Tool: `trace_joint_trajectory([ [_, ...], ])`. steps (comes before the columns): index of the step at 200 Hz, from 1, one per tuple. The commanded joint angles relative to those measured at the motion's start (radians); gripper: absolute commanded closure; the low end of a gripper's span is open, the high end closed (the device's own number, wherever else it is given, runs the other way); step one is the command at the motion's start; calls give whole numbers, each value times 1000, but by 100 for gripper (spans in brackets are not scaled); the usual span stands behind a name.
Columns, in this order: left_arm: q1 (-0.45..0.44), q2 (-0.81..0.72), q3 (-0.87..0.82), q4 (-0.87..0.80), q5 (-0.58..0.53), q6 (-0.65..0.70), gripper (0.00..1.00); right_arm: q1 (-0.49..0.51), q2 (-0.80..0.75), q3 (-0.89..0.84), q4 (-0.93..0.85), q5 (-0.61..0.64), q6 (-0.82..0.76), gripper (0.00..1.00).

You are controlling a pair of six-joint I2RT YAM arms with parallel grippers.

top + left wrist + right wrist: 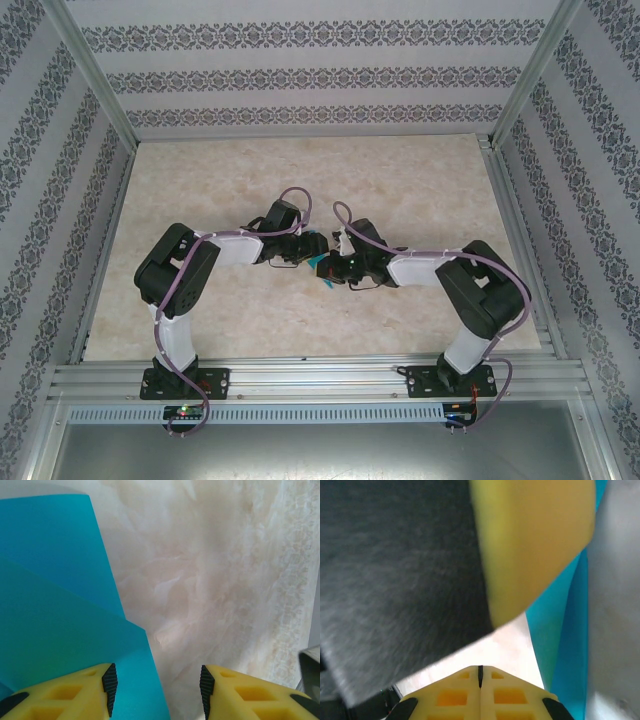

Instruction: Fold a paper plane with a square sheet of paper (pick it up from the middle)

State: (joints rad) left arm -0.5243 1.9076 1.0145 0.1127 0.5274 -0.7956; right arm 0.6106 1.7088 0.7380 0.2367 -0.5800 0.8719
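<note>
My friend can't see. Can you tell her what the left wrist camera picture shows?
A folded teal-blue sheet of paper covers the left side, with a pale marbled table beside it. At the bottom, the left gripper is open, its yellow fingers apart.

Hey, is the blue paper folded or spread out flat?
Folded: the sheet of paper shows one teal layer overlapping another along a slanted edge.

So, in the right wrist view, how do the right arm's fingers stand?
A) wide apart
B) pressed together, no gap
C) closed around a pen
B: the right fingers meet along a thin dark seam, and nothing shows between them.
</note>
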Motion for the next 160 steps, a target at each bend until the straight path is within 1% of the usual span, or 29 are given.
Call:
trace_joint_trajectory([
  [1,-5,46,1,-78,-34,26,49,-20,44,26,52,-43,33,94],
  [32,-5,47,4,-87,-39,26,49,-30,91,-3,49,-46,21,95],
  [75,-3,51,2,-90,-45,30,49,-38,114,-72,79,-58,30,94],
  [160,11,59,-10,-110,-59,20,50,-35,36,-160,13,-31,5,92],
])
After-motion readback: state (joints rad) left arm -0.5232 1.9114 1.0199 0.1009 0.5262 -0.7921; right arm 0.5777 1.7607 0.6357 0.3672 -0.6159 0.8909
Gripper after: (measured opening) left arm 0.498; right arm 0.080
